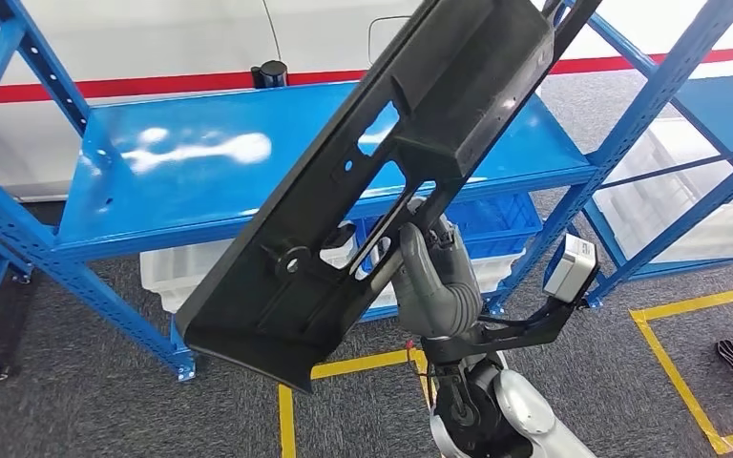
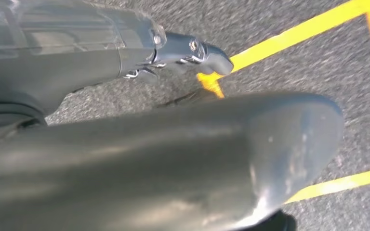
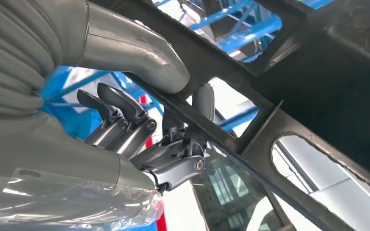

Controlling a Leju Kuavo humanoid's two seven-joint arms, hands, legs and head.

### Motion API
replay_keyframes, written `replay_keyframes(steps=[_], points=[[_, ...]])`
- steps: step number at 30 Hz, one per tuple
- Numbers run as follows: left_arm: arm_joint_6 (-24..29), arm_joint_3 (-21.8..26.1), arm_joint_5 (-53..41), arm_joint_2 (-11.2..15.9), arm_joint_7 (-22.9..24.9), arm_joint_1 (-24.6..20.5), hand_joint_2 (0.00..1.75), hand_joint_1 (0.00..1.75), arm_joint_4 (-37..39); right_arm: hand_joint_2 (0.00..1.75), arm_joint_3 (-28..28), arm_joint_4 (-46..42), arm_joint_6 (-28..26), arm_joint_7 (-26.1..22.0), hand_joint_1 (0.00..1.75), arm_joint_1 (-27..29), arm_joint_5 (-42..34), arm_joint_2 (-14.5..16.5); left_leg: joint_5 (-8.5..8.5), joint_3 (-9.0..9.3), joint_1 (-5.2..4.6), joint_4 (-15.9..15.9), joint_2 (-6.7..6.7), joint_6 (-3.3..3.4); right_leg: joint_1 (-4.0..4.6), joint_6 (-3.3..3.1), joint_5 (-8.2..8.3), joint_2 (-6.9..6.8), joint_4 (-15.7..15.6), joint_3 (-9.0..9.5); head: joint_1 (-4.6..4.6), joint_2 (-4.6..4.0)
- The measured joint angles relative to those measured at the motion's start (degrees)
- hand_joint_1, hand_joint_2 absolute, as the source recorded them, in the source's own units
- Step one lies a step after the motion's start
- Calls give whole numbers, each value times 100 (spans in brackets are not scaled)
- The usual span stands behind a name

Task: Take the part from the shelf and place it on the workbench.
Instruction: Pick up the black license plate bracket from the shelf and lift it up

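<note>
A long black plastic part (image 1: 372,181) with cut-out openings hangs tilted in the air in front of the blue shelf (image 1: 181,162), its low end toward me at the left. My right hand (image 1: 434,277) grips it from underneath near the middle. In the right wrist view the hand (image 3: 139,130) has its thumb on one side of a thin rib of the part (image 3: 318,72) and its dark fingers on the other. My left hand (image 2: 164,159) hangs over the grey floor, fingers apart, holding nothing.
The blue shelf board is bare except for a small black object (image 1: 269,73) at its back edge. White crates (image 1: 177,267) sit under the shelf. A second blue rack (image 1: 687,124) stands at the right. Yellow tape (image 1: 687,382) marks squares on the grey floor.
</note>
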Motion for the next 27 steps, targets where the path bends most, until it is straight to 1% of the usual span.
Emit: replay_keyframes(steps=[1, 2, 3, 4, 5, 6, 7, 8, 9, 10, 11, 12, 13, 14, 15, 16, 17, 18, 19, 20, 21, 22, 23, 24, 25, 26, 27], points=[[1, 0, 3, 0, -2, 4, 0, 0, 1, 175, 10, 7, -6, 7, 175, -4, 2, 2, 53, -70, -6, 0, -8, 23, -4, 25, -288, 7, 321, -69, 27, 0], [2, 0, 5, -1, -6, 5, 0, 0, 1, 175, 21, 15, -19, 20, 175, -9, 14, 2, 111, -146, -17, 2, -14, 43, -6, 36, -520, 9, 681, -128, 55, 0], [6, 0, 5, -1, -10, 7, 0, 0, 2, 175, 32, 28, -40, 46, 175, -16, 43, 3, 167, -220, -32, 4, -26, 50, -6, 29, -635, 10, 979, -157, 83, 0], [11, 0, 6, -1, -11, 11, 0, 0, 3, 175, 46, 46, -71, 86, 175, -28, 88, 5, 223, -291, -54, 6, -42, 52, -1, 6, -624, 15, 1150, -132, 109, 0], [19, 0, 7, 0, -11, 16, 0, 0, 4, 175, 60, 62, -105, 129, 175, -47, 139, 8, 275, -354, -80, 8, -60, 52, 7, -36, -500, 30, 1122, -29, 131, 0], [26, 0, 8, -2, -11, 20, 0, 0, 5, 175, 73, 79, -133, 170, 175, -73, 192, 15, 323, -403, -109, 8, -85, 49, 25, -97, -333, 70, 881, 169, 152, 0], [30, 0, 12, -9, -11, 20, 0, 0, 4, 175, 87, 92, -154, 200, 175, -105, 232, 28, 366, -441, -125, 7, -112, 47, 51, -188, -222, 167, 488, 433, 159, 0], [34, 0, 19, -20, -11, 14, 0, 0, 3, 175, 101, 101, -163, 216, 175, -134, 256, 43, 408, -472, -139, 4, -145, 38, 66, -281, -186, 278, 63, 710, 140, 0], [34, 0, 28, -33, -11, 4, 0, 0, 2, 175, 112, 107, -166, 223, 175, -159, 269, 59, 450, -500, -132, 0, -178, 21, 89, -352, -201, 373, -289, 923, 110, 0], [35, 0, 36, -48, -11, -7, 0, 0, 1, 175, 123, 113, -166, 226, 175, -178, 275, 71, 491, -529, -112, -4, -221, -3, 106, -409, -245, 431, -503, 1042, 86, 0], [35, 0, 44, -57, -10, -14, 0, 0, 0, 175, 132, 121, -166, 228, 175, -191, 278, 78, 535, -559, -100, -11, -272, -35, 120, -432, -262, 409, -600, 1087, 78, 0], [34, 0, 50, -59, -2, -16, 0, 0, -1, 175, 143, 135, -162, 229, 175, -208, 281, 88, 567, -587, -91, -10, -316, -57, 117, -434, -231, 340, -687, 1099, 97, 0], [33, 0, 58, -61, 16, -11, 0, 0, -1, 175, 154, 154, -156, 233, 175, -222, 282, 102, 563, -624, -99, 8, -284, -80, 103, -424, -187, 259, -769, 1116, 117, 0], [33, 0, 71, -58, 44, -5, 0, 0, 0, 175, 166, 172, -148, 236, 175, -240, 281, 120, 486, -687, -106, 96, -208, -109, 84, -414, -142, 173, -855, 1134, 107, 0], [33, 0, 85, -56, 75, -1, 0, 0, 1, 175, 178, 191, -140, 238, 175, -256, 278, 139, 335, -785, -105, 287, -114, -145, 58, -394, -96, 87, -924, 1145, 76, 0], [33, 0, 99, -55, 101, 3, 0, 0, 1, 175, 187, 209, -135, 241, 175, -267, 274, 154, 137, -918, -89, 575, -17, -197, 56, -381, -74, 12, -940, 1139, 32, 0], [33, 0, 109, -52, 117, 4, 0, 0, 2, 175, 197, 226, -132, 242, 175, -274, 272, 162, -59, -1065, -58, 928, 13, -252, 50, -382, -65, -71, -938, 1123, -11, 0], [33, 0, 117, -49, 124, 8, 0, 0, 4, 175, 208, 246, -132, 248, 175, -279, 270, 164, -178, -1183, -26, 1231, 17, -307, 42, -369, -64, -155, -923, 1105, -35, 0], [34, 1, 131, -45, 122, 15, 0, 0, 7, 175, 219, 267, -129, 260, 175, -287, 270, 164, -193, -1227, 6, 1391, 25, -360, 29, -352, -71, -239, -897, 1085, -50, 0], [41, 1, 151, -39, 112, 23, 0, 0, 10, 175, 231, 288, -124, 282, 175, -302, 270, 166, -106, -1168, 36, 1350, 55, -412, 8, -324, -86, -319, -860, 1065, -56, 0], [51, 3, 181, -32, 90, 30, 0, 0, 15, 175, 242, 308, -115, 310, 175, -324, 269, 171, 52, -1003, 65, 1111, 127, -463, -18, -282, -112, -391, -808, 1046, -59, 0], [64, 8, 221, -26, 52, 34, 0, 0, 19, 175, 255, 328, -103, 340, 175, -356, 267, 180, 186, -791, 83, 763, 270, -515, -41, -231, -151, -457, -737, 1025, -64, 0], [84, 19, 268, -27, -1, 35, 0, 0, 21, 175, 268, 350, -87, 373, 175, -399, 263, 193, 283, -611, 80, 486, 448, -522, -48, -175, -197, -509, -660, 994, -84, 0], [105, 36, 326, -28, -62, 34, 0, 0, 25, 175, 284, 373, -68, 406, 175, -450, 260, 209, 322, -514, 65, 312, 601, -491, -41, -126, -242, -553, -582, 975, -97, 0], [131, 58, 387, -31, -126, 32, 0, 0, 27, 175, 300, 392, -52, 434, 175, -506, 257, 225, 295, -495, 47, 252, 694, -422, -25, -89, -277, -596, -514, 955, -111, 0], [154, 82, 444, -33, -183, 32, 0, 0, 30, 175, 315, 412, -40, 464, 175, -562, 256, 239, 280, -530, 29, 284, 694, -326, -9, -66, -299, -643, -472, 943, -106, 0], [172, 107, 493, -29, -225, 31, 0, 0, 33, 175, 329, 429, -34, 486, 175, -610, 257, 250, 265, -565, 31, 290, 624, -251, -6, -50, -319, -705, -445, 944, -83, 0]])
